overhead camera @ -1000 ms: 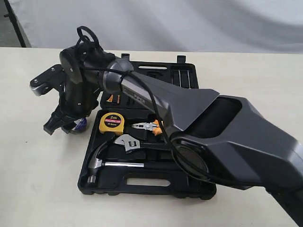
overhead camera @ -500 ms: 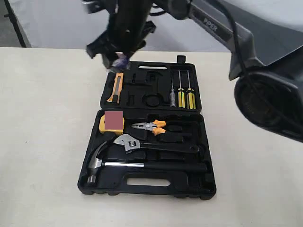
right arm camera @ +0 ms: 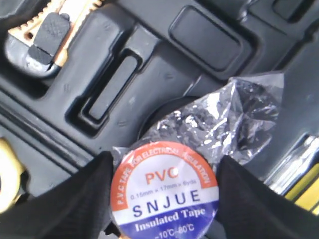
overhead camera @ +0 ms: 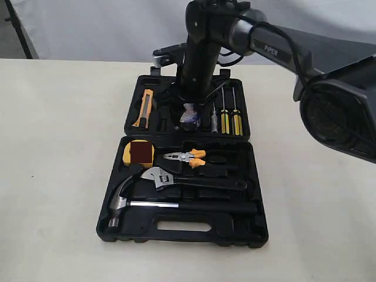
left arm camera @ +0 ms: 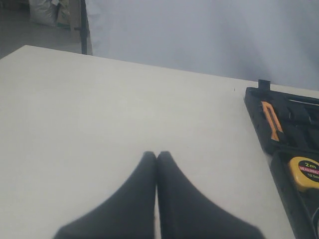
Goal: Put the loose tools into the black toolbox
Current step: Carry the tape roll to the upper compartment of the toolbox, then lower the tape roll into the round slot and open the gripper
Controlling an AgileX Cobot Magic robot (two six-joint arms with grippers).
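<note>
R end effector (right arm camera: 164,199) is pinching the tape roll (right arm camera: 164,191) by its sides, one black finger (right arm camera: 75,199) pressing on each flank, jaws standing wide around it. The roll is showing its round label (red, white, blue; "PVC SNJUE Insulated Tape") w/ crinkled clear wrap bunching off one edge. In the exterior view it is hanging low over the far half of the toolbox (overhead camera: 241,232), btwn the orange utility knife (overhead camera: 144,108) and the row of screwdrivers (overhead camera: 226,114); a round recess is showing just behind it in the R wrist view, but can't tell whether the roll is touching the case or hovering. The R arm is coming in from the upper right and dropping almost straight down onto that spot. In the near half, the hammer (overhead camera: 126,200) is lying in its recess along the front w/ its head at the left, and the wrench (overhead camera: 176,179) is lying just behind it, jaw end also left. Behind those the orange-handled pliers (overhead camera: 185,157) are sitting next to the yellow tape measure (overhead camera: 126,154), whose top a dark red square is covering. The case is lying open and flat on the pale surface (overhead camera: 59,147). L end effector (left arm camera: 157,189) is hanging over bare surface well left of the case, fingers pressing together, gripping nothing.
</note>
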